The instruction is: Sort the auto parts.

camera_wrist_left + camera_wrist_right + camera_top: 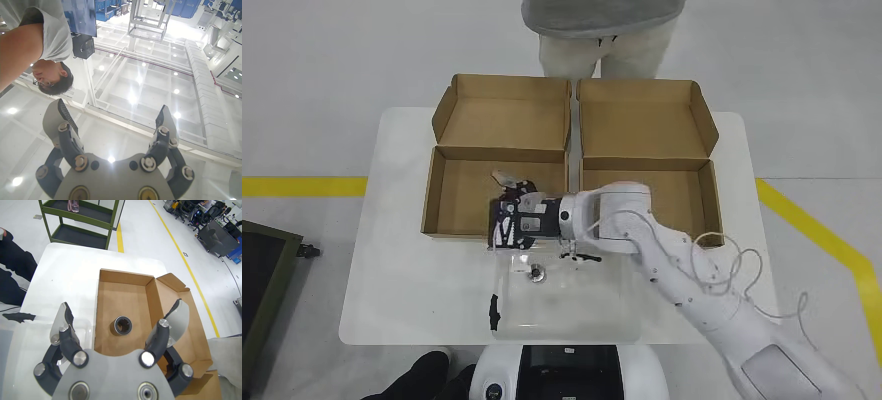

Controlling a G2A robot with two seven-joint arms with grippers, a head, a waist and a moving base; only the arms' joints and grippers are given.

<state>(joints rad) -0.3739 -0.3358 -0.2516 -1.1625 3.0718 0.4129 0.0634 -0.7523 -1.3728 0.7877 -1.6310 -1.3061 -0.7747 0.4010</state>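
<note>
right gripper (122, 304) fingers spread, empty, over left cardboard box (121, 294) | bearing ring (122, 326) lies on box floor | left gripper (112, 103) fingers spread, empty, facing ceiling | small metal part (535, 269) in clear tray (572, 305) on bench (402, 250)

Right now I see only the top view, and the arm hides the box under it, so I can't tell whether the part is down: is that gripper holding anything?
Observer: No. The right gripper is open and empty.
Operator: Where is the part?
Observer: A black ring-shaped part lies on the floor of the cardboard box, clear of its walls.
Operator: And the other arm?
Observer: The left gripper is open too, pointing at the ceiling.
</note>
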